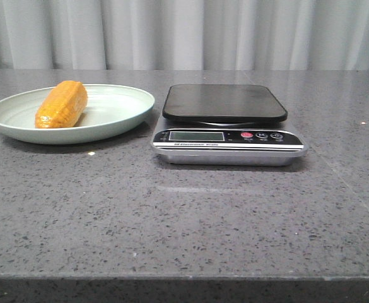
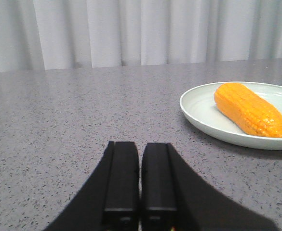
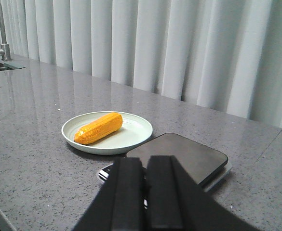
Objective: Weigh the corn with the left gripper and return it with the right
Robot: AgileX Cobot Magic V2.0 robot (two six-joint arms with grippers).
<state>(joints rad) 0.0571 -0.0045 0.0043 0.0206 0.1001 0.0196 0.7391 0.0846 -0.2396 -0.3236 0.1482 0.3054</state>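
Note:
The orange-yellow corn (image 1: 62, 104) lies on a pale green plate (image 1: 118, 110) at the left of the grey table. It also shows in the left wrist view (image 2: 249, 109) and in the right wrist view (image 3: 98, 128). A kitchen scale (image 1: 225, 123) with a black platform stands to the right of the plate, nothing on it. My left gripper (image 2: 140, 144) is shut and empty, low over the table, apart from the plate (image 2: 203, 115). My right gripper (image 3: 144, 160) is shut and empty, held in front of the scale (image 3: 189, 156). Neither gripper shows in the front view.
Grey curtains hang behind the table. A sink with a tap (image 3: 1, 45) sits at the far end of the counter in the right wrist view. The table's front edge (image 1: 184, 276) runs along the bottom of the front view.

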